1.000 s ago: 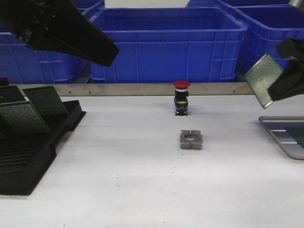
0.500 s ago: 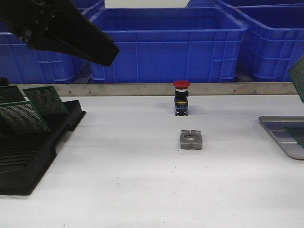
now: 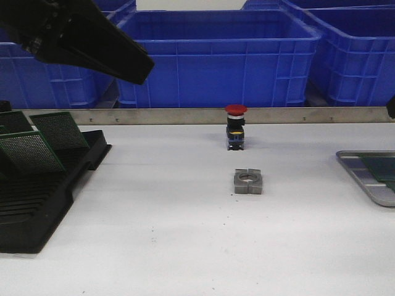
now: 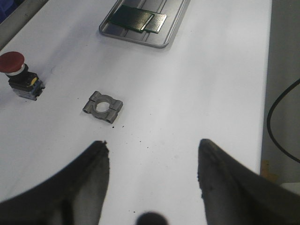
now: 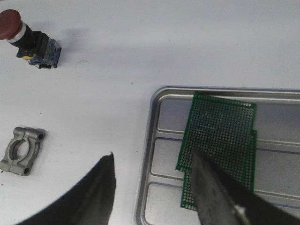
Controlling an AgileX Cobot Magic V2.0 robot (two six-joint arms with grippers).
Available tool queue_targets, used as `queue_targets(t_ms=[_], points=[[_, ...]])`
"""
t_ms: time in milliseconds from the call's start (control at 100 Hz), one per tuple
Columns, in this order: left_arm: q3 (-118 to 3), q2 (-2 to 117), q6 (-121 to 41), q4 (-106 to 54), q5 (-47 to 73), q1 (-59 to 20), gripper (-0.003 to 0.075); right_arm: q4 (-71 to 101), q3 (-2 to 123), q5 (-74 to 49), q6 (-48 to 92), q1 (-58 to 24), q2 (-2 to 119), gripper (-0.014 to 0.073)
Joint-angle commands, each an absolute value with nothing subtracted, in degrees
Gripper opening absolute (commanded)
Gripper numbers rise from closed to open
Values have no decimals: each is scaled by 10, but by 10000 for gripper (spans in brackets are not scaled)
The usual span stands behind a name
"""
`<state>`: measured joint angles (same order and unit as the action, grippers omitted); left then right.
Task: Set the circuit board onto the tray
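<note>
At the right edge of the front view only a corner of the tray [image 3: 364,176] is seen; the rest is cut off by the frame. In the right wrist view two green circuit boards [image 5: 220,136] are seen lying flat inside the tray [image 5: 152,154], one overlapping the other, the lower one largely hidden. The right gripper [image 5: 152,192] is shown above them with its jaws spread and nothing between them; one finger covers part of the boards.

The left gripper [image 4: 152,173] is likewise seen parted and empty over the white worktop [image 3: 185,234]. At the left of the front view a black rack [image 3: 37,203] with upright boards is partly cut off. Mid-frame, a red-capped push button [image 3: 236,126] and a grey metal clamp block [image 3: 249,181] stand apart.
</note>
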<state>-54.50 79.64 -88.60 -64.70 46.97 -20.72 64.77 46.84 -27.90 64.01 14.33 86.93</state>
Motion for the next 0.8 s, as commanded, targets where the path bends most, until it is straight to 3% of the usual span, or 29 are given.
queue_targets(t_ms=[0, 70, 120, 200, 530, 790], points=[[-562, 782, -865, -680, 477, -209, 230, 667, 478, -299, 643, 147, 841, 360], [-562, 782, -859, -678, 477, -209, 90, 667, 478, -319, 643, 147, 837, 242], [-562, 781, -857, -676, 477, -209, -21, 663, 478, -339, 643, 147, 833, 112], [-562, 781, -837, -673, 472, -208, -17, 652, 478, -365, 643, 147, 826, -78], [-556, 710, -734, -625, 424, -158, -18, 652, 478, -367, 658, 146, 774, -60], [-473, 578, -718, -626, 262, -113, -18, 743, 432, -293, 720, 103, 680, -60]])
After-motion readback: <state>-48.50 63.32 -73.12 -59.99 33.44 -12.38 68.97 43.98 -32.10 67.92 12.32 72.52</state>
